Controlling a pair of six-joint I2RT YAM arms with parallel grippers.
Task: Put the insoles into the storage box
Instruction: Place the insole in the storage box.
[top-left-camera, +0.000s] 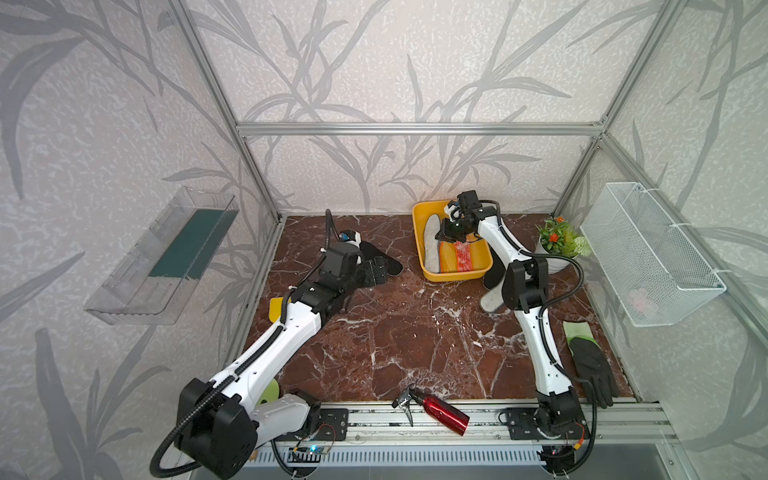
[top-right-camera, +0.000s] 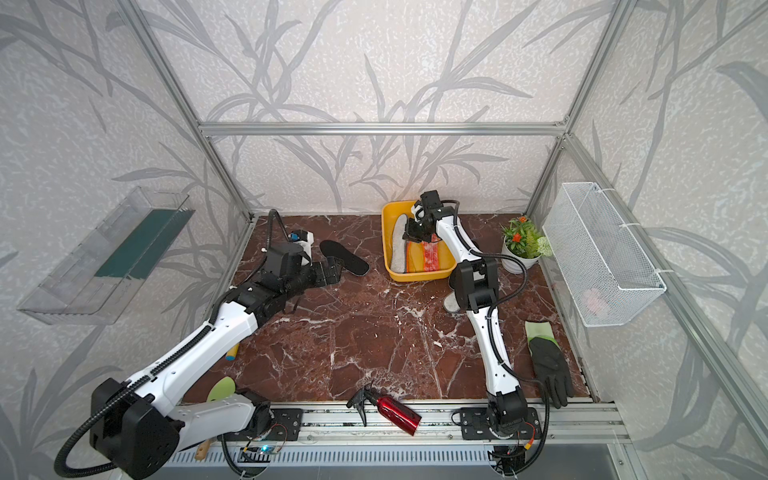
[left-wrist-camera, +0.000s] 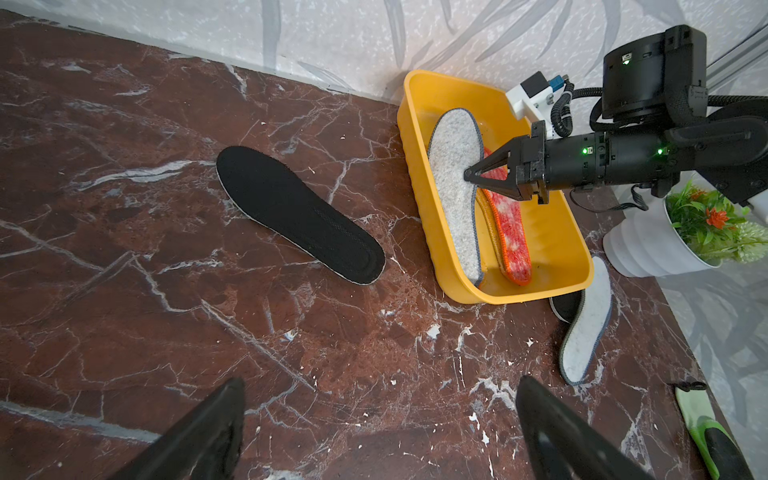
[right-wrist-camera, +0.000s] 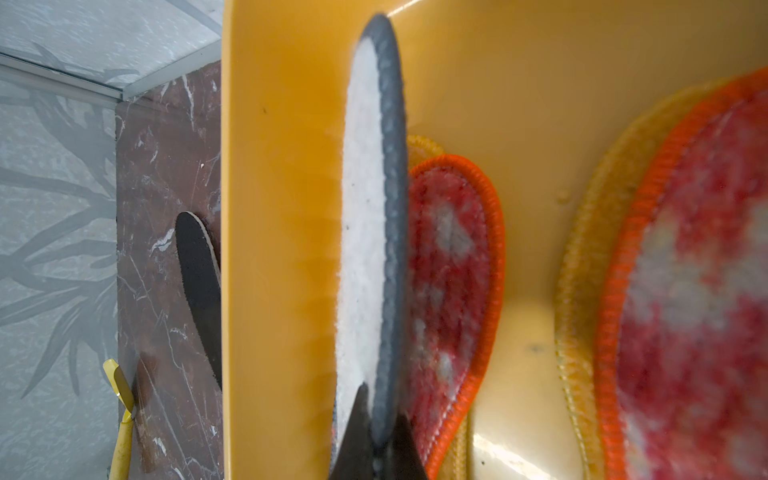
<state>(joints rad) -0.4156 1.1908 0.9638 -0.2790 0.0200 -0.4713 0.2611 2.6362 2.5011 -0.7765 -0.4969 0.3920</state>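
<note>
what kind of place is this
Likely a robot test cell dressed as a room: aluminium frame with wallpapered panels, left arm and right arm bolted to a front rail, marble-look table.

The left hand (left-wrist-camera: 380, 382) stands wide apart above the bench (left-wrist-camera: 166, 311). A black insole (left-wrist-camera: 299, 214) lies flat near the yellow storage box (left-wrist-camera: 548, 241). The right hand (left-wrist-camera: 467, 174) pinches a grey felt insole (left-wrist-camera: 453, 216) inside it.

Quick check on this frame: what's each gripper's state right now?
Left gripper: open, holding nothing.
Right gripper: shut on the grey felt insole, inside the storage box.
</note>
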